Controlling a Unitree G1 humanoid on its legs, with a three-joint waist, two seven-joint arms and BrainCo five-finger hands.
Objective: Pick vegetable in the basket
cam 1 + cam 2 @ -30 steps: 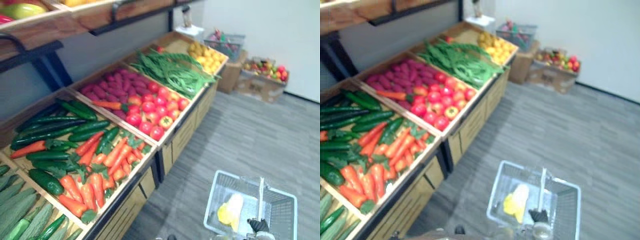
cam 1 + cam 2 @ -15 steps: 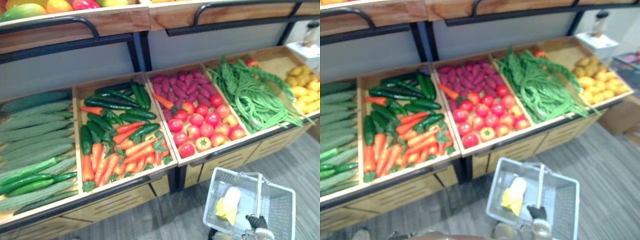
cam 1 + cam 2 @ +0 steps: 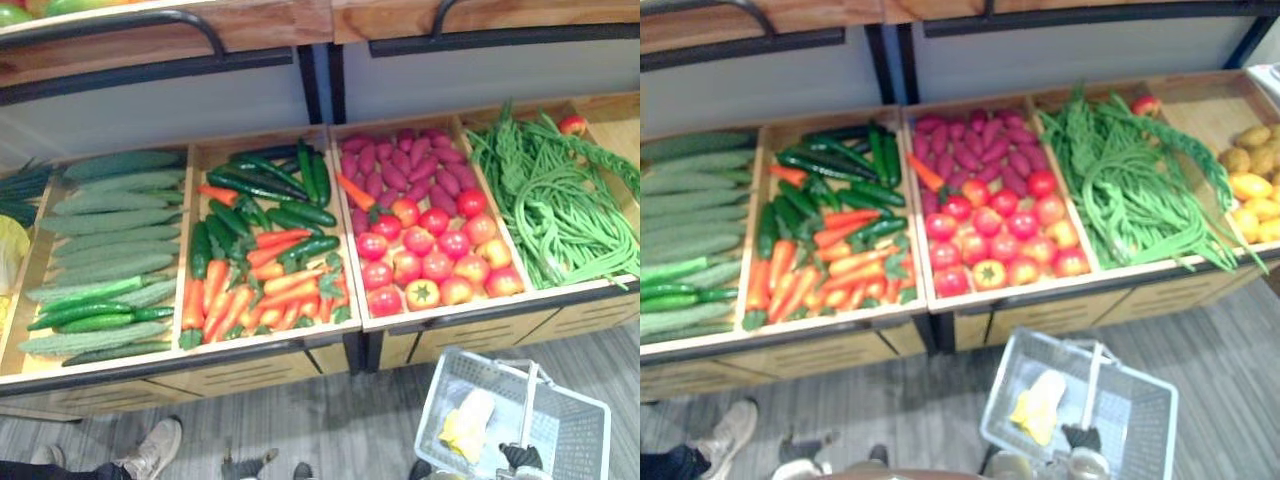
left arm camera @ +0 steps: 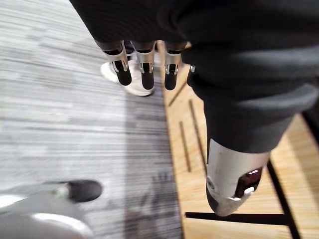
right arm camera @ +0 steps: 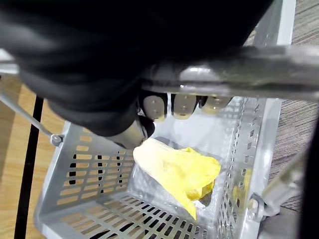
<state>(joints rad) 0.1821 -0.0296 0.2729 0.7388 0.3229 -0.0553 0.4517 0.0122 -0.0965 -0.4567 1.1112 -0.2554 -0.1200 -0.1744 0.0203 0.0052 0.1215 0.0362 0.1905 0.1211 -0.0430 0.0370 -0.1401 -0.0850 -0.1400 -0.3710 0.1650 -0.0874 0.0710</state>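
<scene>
A grey plastic basket [image 3: 575, 430] hangs low at my right, over the floor in front of the produce stand. My right hand [image 3: 520, 457] is shut on its metal handle [image 5: 239, 69], with the fingers [image 5: 182, 105] curled round the bar. A pale yellow leafy vegetable [image 5: 177, 169] lies on the basket's bottom; it shows again as the yellow vegetable [image 3: 1040, 405] in the right eye view. My left hand [image 4: 144, 74] hangs at my side with straight fingers and holds nothing, the thumb [image 4: 232, 179] apart from them.
The wooden stand [image 3: 300, 360] holds bins of long cucumbers [image 3: 105, 220], carrots with dark cucumbers [image 3: 260, 280], tomatoes [image 3: 430, 260] with purple sweet potatoes [image 3: 400, 165], green beans [image 3: 560, 210] and yellow produce [image 3: 1255, 190]. A person's shoe [image 3: 150, 450] stands at the lower left.
The camera has swung, so the stand now faces me square on and sits further right. The basket stays in my right hand. A person's shoes have come into view.
</scene>
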